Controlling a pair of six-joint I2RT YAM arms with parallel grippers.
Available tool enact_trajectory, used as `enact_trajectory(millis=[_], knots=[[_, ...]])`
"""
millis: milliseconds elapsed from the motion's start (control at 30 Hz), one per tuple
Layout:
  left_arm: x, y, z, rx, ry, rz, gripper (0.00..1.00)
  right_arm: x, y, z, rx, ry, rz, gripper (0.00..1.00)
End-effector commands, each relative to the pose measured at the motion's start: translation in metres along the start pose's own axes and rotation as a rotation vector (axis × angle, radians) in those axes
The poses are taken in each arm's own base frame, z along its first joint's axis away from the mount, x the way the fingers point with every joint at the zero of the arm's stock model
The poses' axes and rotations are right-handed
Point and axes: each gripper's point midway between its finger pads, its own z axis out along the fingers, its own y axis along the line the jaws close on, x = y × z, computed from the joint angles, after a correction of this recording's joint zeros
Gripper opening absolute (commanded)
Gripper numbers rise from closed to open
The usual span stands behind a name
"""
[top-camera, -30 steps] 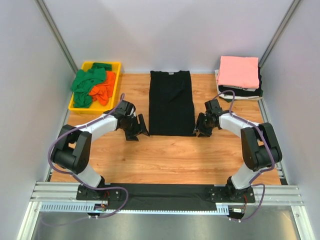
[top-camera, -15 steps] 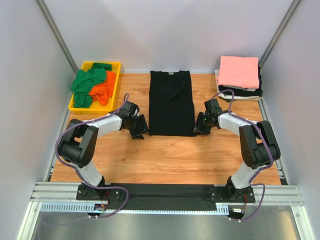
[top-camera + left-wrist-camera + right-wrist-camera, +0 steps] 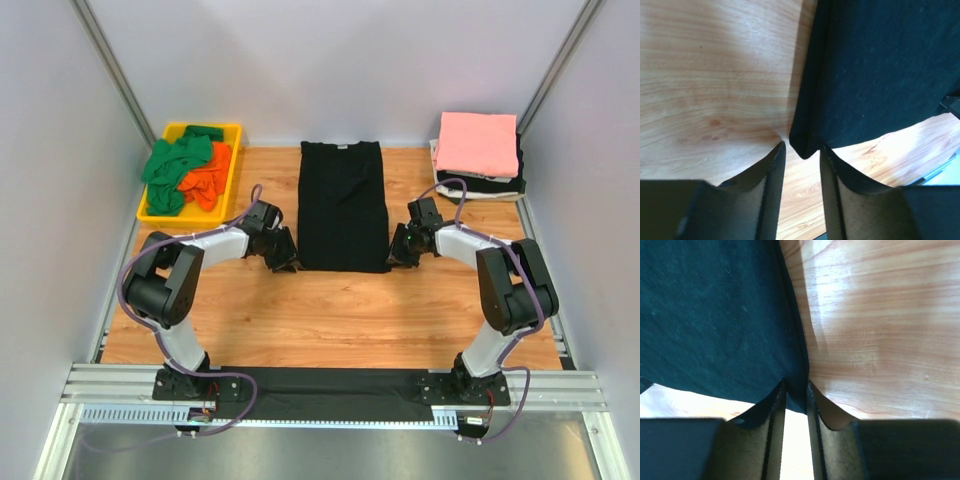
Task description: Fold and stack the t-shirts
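Near corners of the black t-shirt (image 3: 342, 205) are straddled by the left pincer (image 3: 802, 146), spread, and the right pincer (image 3: 796, 382), whose grip cannot be told.

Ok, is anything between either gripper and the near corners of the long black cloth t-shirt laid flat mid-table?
Nothing visible. The left gripper has the near-left corner of the long black cloth t-shirt right at its open fingertips, over bare wooden table. The right gripper has the near-right corner between its fingertips.
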Motion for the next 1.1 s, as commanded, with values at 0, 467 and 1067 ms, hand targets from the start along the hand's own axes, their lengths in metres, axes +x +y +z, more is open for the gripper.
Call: enact_trajectory(millis=[0, 467, 1067], knots=[[-0.008, -0.001, 0.008, -0.01, -0.03, 0.013, 0.4, 0.009, -0.02, 0.014, 0.069, 0.025, -0.022, 0.22], [-0.001, -0.024, -0.025, 0.001, -0.068, 0.075, 0.0, 0.012, -0.009, -0.015, 0.025, -0.006, -0.038, 0.0], [0.129, -0.006, -0.17, 0.063, -0.09, 0.079, 0.0, 0.125, 0.009, -0.167, -0.056, -0.074, -0.08, 0.0]])
